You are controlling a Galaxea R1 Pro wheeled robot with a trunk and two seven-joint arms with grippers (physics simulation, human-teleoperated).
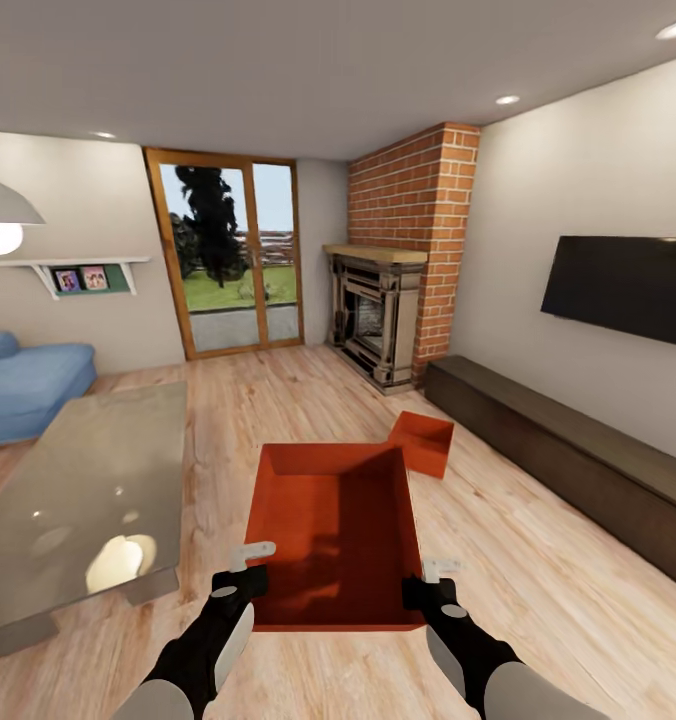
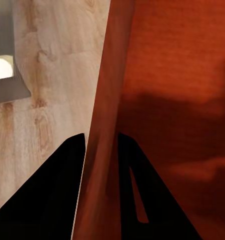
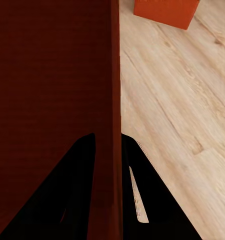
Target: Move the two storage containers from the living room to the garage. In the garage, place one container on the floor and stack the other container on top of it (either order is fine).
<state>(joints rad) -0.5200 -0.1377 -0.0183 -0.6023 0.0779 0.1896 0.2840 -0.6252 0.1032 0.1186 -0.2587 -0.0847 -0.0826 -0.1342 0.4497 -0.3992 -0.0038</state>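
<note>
L gripper (image 1: 246, 563) and R gripper (image 1: 434, 582) each clamp a side wall of the near storage container (image 1: 335, 535), held betw. them, w/ 2nd container (image 1: 421, 442) on wood floor (image 1: 538, 560) beyond R gripper.

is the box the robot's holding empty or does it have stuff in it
Empty: the held box shows only bare orange floor and walls inside, gripped by left gripper and right gripper.

1. We see a long grey glass-topped low table (image 1: 88, 480) at left.
2. We note a blue upholstered sofa (image 1: 23, 385) behind it.
3. We note a wood-framed glass patio door (image 1: 233, 250) beyond.
</note>
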